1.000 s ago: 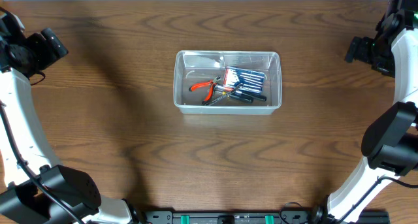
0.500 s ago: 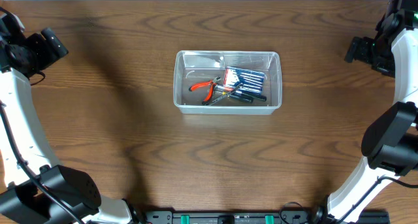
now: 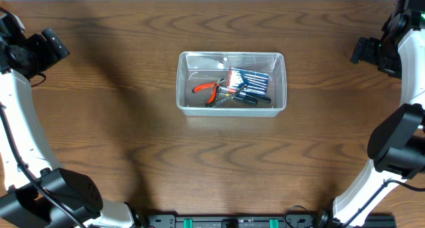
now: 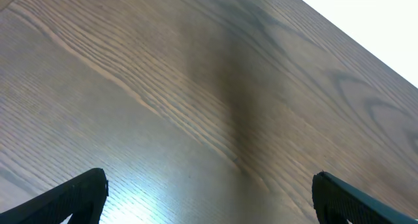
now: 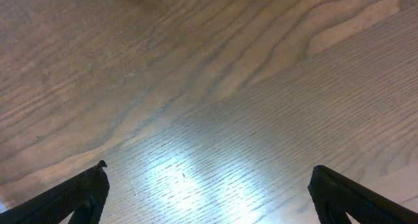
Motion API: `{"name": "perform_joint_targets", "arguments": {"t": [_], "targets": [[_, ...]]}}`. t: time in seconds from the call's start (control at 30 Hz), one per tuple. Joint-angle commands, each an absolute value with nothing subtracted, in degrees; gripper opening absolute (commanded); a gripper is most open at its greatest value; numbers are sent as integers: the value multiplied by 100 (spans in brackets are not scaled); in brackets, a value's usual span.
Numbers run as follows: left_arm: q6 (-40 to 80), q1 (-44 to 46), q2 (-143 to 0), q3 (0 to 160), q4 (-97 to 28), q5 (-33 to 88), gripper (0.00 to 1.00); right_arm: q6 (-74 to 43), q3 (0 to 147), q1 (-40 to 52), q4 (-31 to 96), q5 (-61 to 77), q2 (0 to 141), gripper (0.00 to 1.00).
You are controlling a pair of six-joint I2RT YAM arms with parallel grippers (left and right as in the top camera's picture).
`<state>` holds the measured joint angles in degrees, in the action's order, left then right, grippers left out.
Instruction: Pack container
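Mid-table, container (image 3: 279,82), long axis left-right

Seeing red-handled pliers (image 3: 207,88) lying mid-desk, nearer far edge than near; spotting blue tool pack (image 3: 252,79) just right of them, w/ black-handled tools (image 3: 255,99) overlapping its near side. Resting on brown wood-grain desk (image 3: 119,155).

We find the container (image 3: 179,88) near the middle of the desk (image 3: 133,155), its long side running left to right. Inside lie red-handled pliers (image 3: 204,89) toward the left, a dark blue striped pack (image 3: 251,78) toward the right, and black tools (image 3: 255,100) along the pack's near edge, touching it. The left hand (image 3: 54,46) sits over the far left of the desk and the right hand (image 3: 362,50) over the far right. Both are well apart from the container. Their jaws stand wide open.
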<state>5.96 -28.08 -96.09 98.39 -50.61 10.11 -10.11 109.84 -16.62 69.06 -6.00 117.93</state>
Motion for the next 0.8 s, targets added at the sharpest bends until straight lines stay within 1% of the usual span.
{"name": "perform_joint_targets", "arguments": {"t": [0.0, 0.33, 0.47, 0.63, 0.77], "targets": [[580, -2827, -9494, 9998, -5074, 985, 98, -1090, 10969, -1684, 6895, -615, 11806, 99], [572, -2827, -9494, 9998, -5078, 980, 98, -1090, 10969, -1684, 6895, -617, 11806, 99], [449, -2827, -9494, 9998, -5367, 698, 98, -1090, 10969, -1684, 6895, -617, 11806, 99], [502, -2803, -9494, 9996, -5815, 757, 98, -1090, 10969, -1684, 6895, -617, 11806, 99], [480, -2700, -9494, 9948, -5708, 790, 98, -1087, 10969, -1684, 6895, -617, 11806, 99]]}}
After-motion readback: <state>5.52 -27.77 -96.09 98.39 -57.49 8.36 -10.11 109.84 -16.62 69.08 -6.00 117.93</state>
